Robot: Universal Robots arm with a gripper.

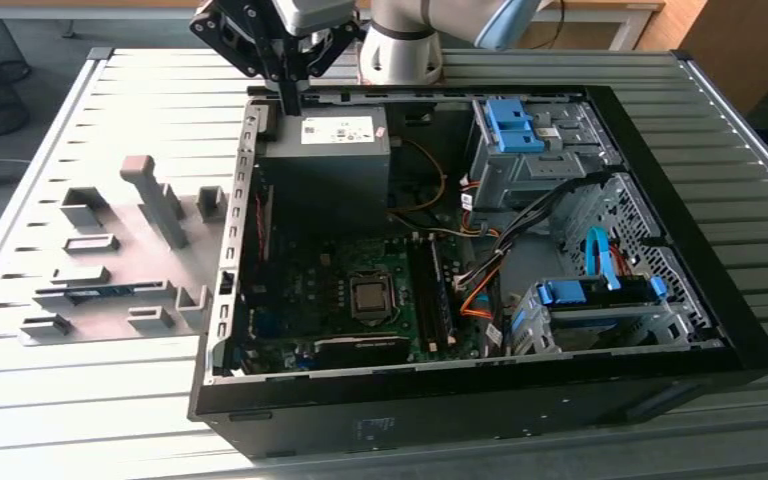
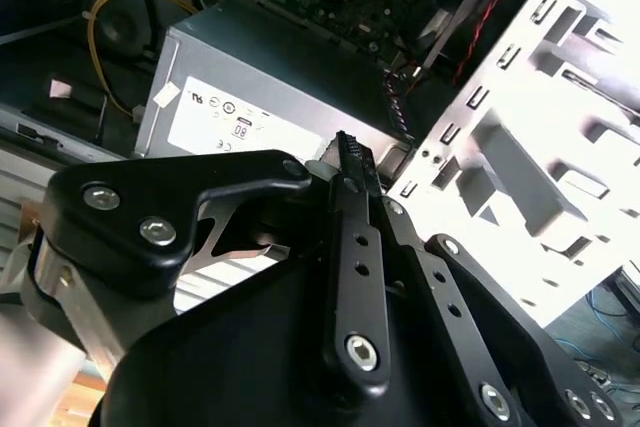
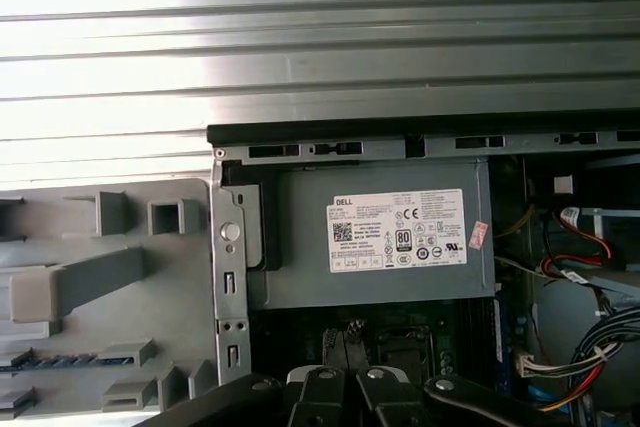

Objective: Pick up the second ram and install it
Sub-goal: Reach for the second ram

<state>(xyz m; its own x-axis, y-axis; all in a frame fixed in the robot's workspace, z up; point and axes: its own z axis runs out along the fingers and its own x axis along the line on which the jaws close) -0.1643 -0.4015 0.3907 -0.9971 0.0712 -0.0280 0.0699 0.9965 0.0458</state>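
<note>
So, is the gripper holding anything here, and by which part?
Nothing. The gripper is shut and empty; the second ram lies in the grey holder beside the case.

— Any writing in sight?
— 1 white label (image 3: pixel 397 230) on the grey power supply (image 3: pixel 300 257). It carries rows of fine print, a square code and a line of round marks, and it shows in the exterior view and both wrist views.
— Anything else?
— 1 small pink sticker (image 3: pixel 478 235) at that label's edge. In the exterior view there may also be a pale label (image 1: pixel 375 430) on the black case wall (image 1: pixel 558 410), but I can't make out its print.
</note>
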